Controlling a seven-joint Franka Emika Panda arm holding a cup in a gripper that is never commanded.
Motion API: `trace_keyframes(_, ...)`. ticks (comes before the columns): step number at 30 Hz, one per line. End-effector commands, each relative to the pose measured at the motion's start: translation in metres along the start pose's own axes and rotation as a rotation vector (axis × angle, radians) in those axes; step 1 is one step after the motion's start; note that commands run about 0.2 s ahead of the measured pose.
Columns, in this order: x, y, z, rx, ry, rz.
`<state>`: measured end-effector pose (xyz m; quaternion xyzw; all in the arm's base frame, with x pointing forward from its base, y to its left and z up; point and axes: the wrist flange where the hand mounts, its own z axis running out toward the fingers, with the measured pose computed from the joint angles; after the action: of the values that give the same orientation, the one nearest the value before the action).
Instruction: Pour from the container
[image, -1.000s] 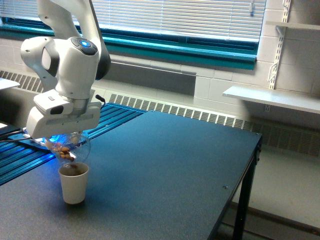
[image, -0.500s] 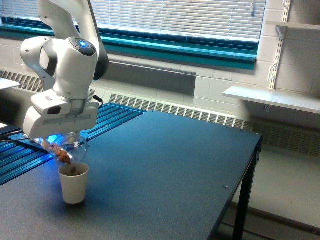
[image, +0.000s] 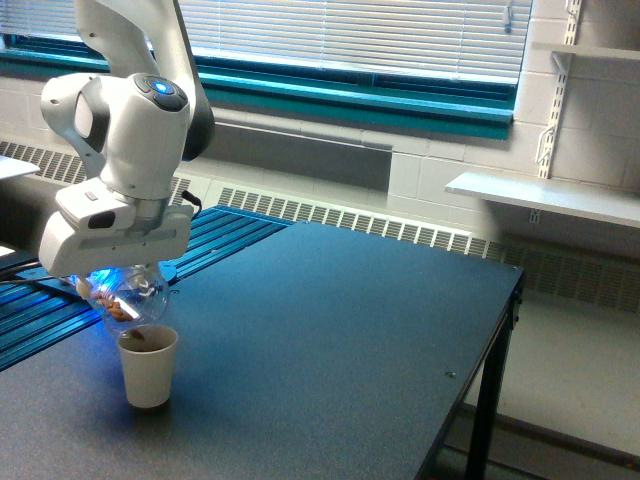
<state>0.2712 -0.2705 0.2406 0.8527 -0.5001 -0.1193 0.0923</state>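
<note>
- Since the earlier frames, the gripper (image: 128, 283) is sitting slightly further toward the exterior view's left, and the container (image: 127, 298) has moved with it, still just above the paper cup (image: 148, 366).
- Fewer brown pieces are lying inside the clear container than a second ago; the paper cup has not shifted.
- White gripper housing is covering the fingers, but the container is hanging tilted beneath it, grasped and lit by a blue glow.
- Brown contents are showing at the paper cup's mouth.
- Paper cup is standing upright on the dark table (image: 330, 340), near the edge at the exterior view's left.
- Most of the table toward the exterior view's right is lying open up to its far edge and corner.
</note>
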Motion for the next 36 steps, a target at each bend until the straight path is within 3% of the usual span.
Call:
trace_keyframes(1, 0.004, 0.001, -0.003, -0.010, 0.004, -0.013)
trace_keyframes(36, -0.003, -0.007, -0.013, -0.050, 0.007, -0.069)
